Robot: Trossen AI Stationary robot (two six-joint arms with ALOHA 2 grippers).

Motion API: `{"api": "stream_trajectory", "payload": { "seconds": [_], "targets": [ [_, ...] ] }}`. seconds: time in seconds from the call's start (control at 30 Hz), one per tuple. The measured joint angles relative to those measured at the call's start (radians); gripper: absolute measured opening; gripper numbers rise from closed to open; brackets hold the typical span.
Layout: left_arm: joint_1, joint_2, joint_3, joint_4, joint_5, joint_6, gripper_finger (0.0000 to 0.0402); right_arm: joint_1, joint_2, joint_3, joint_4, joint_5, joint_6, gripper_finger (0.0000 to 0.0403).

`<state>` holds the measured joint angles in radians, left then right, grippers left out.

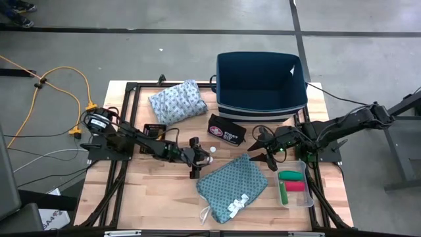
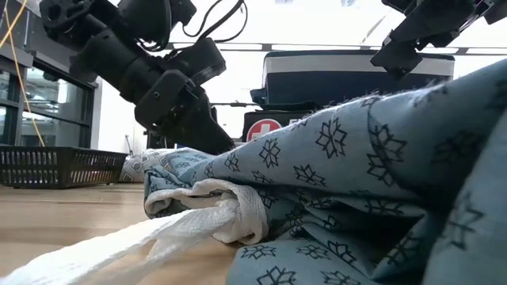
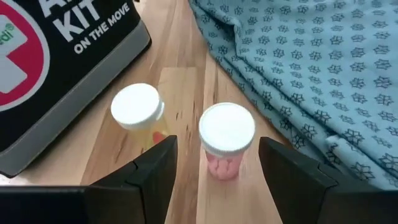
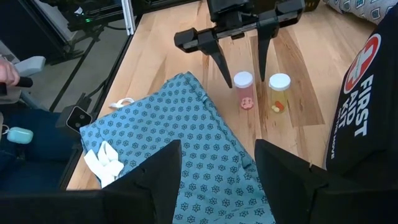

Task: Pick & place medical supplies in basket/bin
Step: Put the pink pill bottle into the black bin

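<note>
Two small clear vials with round white caps, one with pink content [image 3: 226, 144] and one with yellow content [image 3: 138, 115], stand upright on the pale wooden counter [image 3: 186, 93] beside the black first aid kit case [image 3: 56, 68]. The left hand [image 1: 195, 158] is spread, with the pink vial between its dark fingers. Soft teal patterned cloth [image 1: 233, 185] with white ties lies just beside. The right hand [image 1: 263, 150] hangs spread above the counter, holding nothing.
</note>
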<state>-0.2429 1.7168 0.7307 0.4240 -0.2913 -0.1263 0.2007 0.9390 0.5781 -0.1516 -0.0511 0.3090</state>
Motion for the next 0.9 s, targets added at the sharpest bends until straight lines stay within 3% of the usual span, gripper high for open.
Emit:
{"api": "stream_trajectory", "payload": {
  "seconds": [0.9],
  "targets": [
    [0.006,0.062,0.0,0.109,-0.021,-0.001,0.022,0.0,0.0,0.0,0.0,0.0,0.0,0.0192]
  ]
}}
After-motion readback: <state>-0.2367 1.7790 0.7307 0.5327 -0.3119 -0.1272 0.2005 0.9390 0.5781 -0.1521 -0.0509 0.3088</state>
